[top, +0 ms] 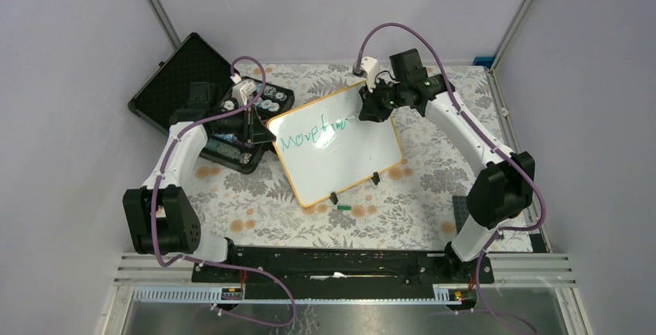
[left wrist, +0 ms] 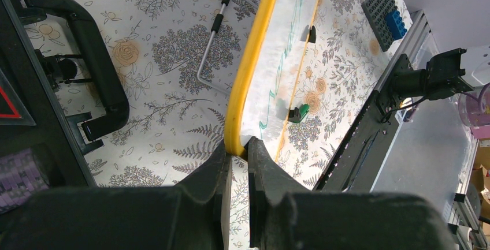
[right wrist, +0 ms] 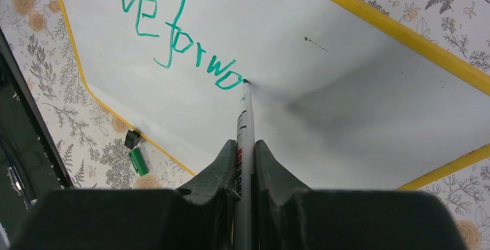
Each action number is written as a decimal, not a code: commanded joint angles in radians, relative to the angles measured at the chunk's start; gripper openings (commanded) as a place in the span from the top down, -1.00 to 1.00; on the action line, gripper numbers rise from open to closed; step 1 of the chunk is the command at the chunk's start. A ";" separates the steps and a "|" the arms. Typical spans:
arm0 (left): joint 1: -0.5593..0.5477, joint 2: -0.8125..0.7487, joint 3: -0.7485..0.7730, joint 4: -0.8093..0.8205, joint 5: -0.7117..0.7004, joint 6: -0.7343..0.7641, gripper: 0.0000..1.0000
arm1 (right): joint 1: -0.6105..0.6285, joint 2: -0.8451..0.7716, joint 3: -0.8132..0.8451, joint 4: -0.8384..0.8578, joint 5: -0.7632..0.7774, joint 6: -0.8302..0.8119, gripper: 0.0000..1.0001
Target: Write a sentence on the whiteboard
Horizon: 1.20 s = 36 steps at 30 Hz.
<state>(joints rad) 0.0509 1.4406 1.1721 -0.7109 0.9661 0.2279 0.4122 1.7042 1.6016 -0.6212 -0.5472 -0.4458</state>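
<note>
The whiteboard (top: 340, 161) with a yellow rim lies tilted on the floral table, and its rim runs up the left wrist view (left wrist: 249, 65). My left gripper (left wrist: 240, 146) is shut on the whiteboard's rim at its left corner (top: 267, 130). My right gripper (right wrist: 245, 144) is shut on a grey marker (right wrist: 245, 111) whose tip touches the board. The sentence (right wrist: 173, 30) in green reads "Move forwa" and stops at the tip; it also shows as green writing (top: 309, 134) in the top view. The right gripper (top: 373, 107) hovers over the board's far right part.
A green marker cap (top: 343, 207) lies by the board's near edge beside a black clip foot (right wrist: 132, 138). An open black case (top: 182, 80) and a parts tray (top: 251, 111) sit at the back left. The board's metal wire stand (left wrist: 211, 48) and toy bricks (left wrist: 384, 7) lie on the table.
</note>
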 commanded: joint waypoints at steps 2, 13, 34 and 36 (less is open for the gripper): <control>-0.026 0.004 -0.002 0.030 -0.087 0.088 1.00 | -0.008 -0.001 0.038 0.017 0.018 -0.014 1.00; -0.027 0.007 -0.001 0.031 -0.085 0.088 1.00 | -0.003 0.005 0.011 0.002 -0.008 -0.023 1.00; -0.028 0.010 0.001 0.030 -0.086 0.086 1.00 | 0.001 -0.014 -0.047 -0.014 0.015 -0.053 1.00; -0.028 0.008 0.001 0.030 -0.088 0.087 1.00 | 0.000 -0.019 -0.050 -0.016 0.021 -0.057 1.00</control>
<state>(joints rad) 0.0509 1.4410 1.1721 -0.7097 0.9642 0.2276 0.4122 1.7042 1.5616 -0.6353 -0.5686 -0.4679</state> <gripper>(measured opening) 0.112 0.175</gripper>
